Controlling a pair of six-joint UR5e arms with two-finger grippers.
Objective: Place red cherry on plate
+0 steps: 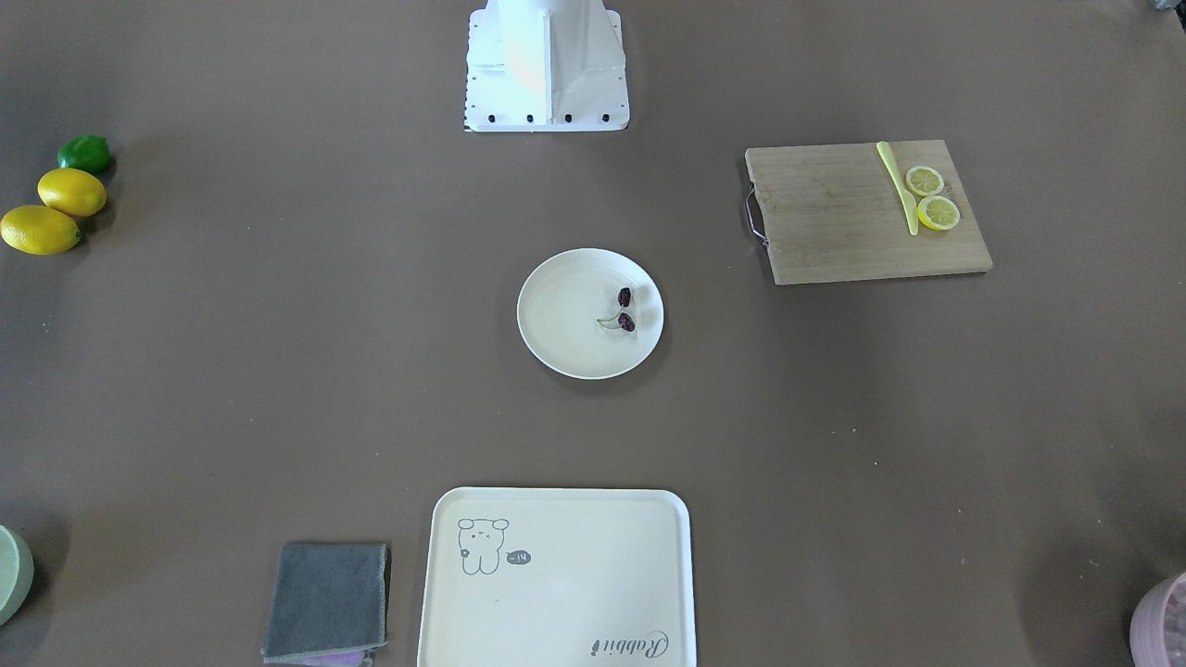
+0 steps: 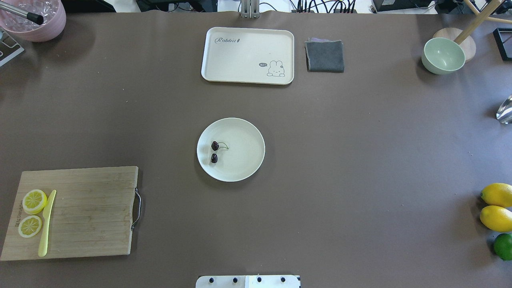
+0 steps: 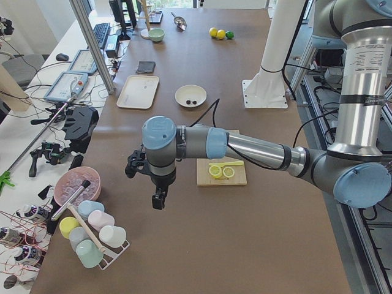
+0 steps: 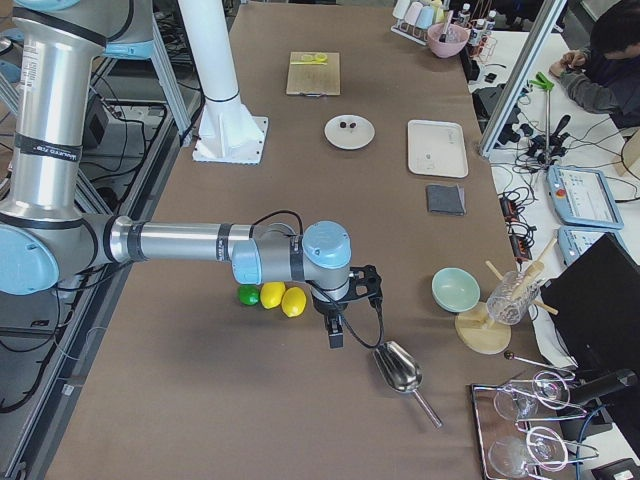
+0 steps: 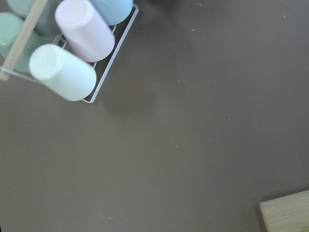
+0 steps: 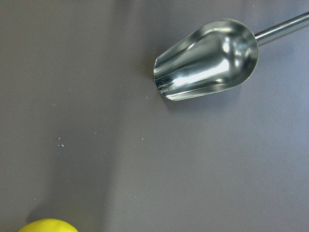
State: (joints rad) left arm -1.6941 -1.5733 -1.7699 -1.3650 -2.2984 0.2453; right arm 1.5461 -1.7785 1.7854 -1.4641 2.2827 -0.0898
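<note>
The red cherry [image 2: 215,152], a pair of dark maroon fruits joined by a thin green stem, lies inside the round cream plate [image 2: 244,154] at the table's middle, on the plate's left half in the overhead view. From across the table the cherry [image 1: 625,310] rests on the plate [image 1: 565,320]. My left gripper [image 3: 158,199] hangs far off over the table's left end, beyond the cutting board. My right gripper [image 4: 336,335] hangs over the right end, beside the lemons. Both show only in the side views, so I cannot tell whether they are open or shut.
A wooden cutting board [image 2: 88,212] carries two lemon slices [image 2: 34,201] and a yellow knife [image 2: 47,224]. Cream tray [image 2: 248,56], grey cloth [image 2: 325,56] and green bowl [image 2: 443,55] line the far edge. Lemons [image 2: 497,206] and a lime sit right. A metal scoop [image 6: 207,58] and cup rack [image 5: 72,53] lie under the wrists.
</note>
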